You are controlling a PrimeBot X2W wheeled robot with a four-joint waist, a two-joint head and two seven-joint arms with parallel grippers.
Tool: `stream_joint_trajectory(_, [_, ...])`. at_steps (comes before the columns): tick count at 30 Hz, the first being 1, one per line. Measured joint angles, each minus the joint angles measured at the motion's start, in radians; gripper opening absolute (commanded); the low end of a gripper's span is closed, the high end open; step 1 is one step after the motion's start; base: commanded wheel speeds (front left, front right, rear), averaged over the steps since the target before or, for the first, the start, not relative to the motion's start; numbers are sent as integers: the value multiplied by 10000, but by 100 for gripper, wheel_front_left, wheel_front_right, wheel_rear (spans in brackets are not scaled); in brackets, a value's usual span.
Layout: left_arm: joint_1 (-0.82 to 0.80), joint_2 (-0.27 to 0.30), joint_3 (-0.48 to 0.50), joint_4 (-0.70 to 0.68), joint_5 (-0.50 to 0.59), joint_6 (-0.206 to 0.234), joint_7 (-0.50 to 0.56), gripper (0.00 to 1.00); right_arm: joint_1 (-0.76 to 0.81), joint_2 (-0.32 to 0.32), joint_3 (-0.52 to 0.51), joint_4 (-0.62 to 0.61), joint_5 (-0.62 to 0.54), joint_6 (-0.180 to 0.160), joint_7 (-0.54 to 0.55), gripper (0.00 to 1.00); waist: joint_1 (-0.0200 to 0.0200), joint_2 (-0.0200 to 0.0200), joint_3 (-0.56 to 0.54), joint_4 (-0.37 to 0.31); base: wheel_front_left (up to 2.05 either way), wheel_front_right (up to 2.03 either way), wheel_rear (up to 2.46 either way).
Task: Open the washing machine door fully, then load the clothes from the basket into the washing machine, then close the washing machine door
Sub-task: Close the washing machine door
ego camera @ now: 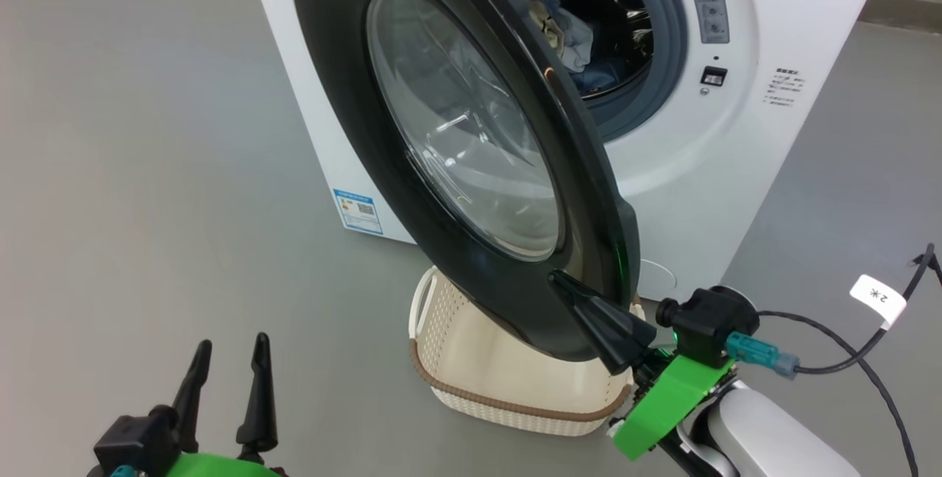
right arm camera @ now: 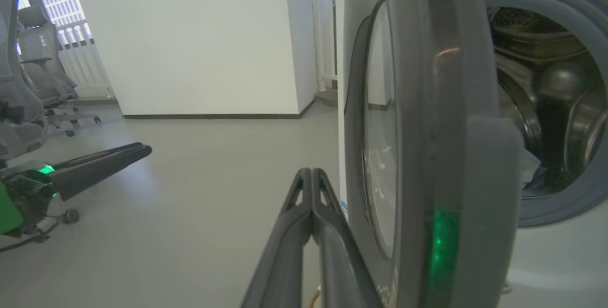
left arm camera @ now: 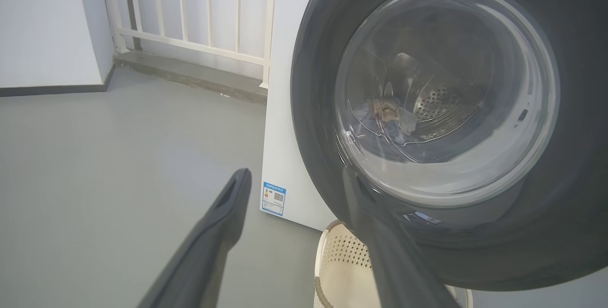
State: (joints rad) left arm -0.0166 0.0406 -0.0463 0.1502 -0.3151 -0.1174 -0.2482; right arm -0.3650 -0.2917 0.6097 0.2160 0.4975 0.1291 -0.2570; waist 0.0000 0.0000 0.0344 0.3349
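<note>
The washing machine (ego camera: 692, 168) stands with its black round door (ego camera: 471, 138) swung about halfway out. Light blue clothes (ego camera: 570, 39) lie inside the steel drum (right arm camera: 546, 89), and they also show through the door glass (left arm camera: 387, 115). The cream basket (ego camera: 508, 377) sits on the floor under the door's lower edge, and the part of its inside that I see is bare plastic. My right gripper (ego camera: 557, 280) is shut and empty, its tip at the door's outer face near the bottom; I cannot tell if it touches. My left gripper (ego camera: 230, 342) is open and empty, low at the left, apart from the door.
Grey floor spreads to the left of the machine. A white railing (left arm camera: 199, 23) and a wall stand behind it. Office chairs (right arm camera: 42, 61) stand far off by a window. A black cable with a white tag (ego camera: 876, 299) trails from my right wrist.
</note>
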Motion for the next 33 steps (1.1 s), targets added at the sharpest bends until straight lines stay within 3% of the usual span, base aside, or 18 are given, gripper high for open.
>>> stream_joint_trajectory(15, [-31, -2, -130, -50, -71, 75, 0, 100, -660, -476, 73, 1118, 426, 2, 0, 0, 0, 0, 417, 461, 0, 0, 0])
stream_joint_trajectory(33, [-437, -25, -617, -426, -194, 263, 0, 100, -2056, -1524, -1661, 2190, 458, 6, 0, 0, 0, 0, 1555, 609, 0, 0, 0])
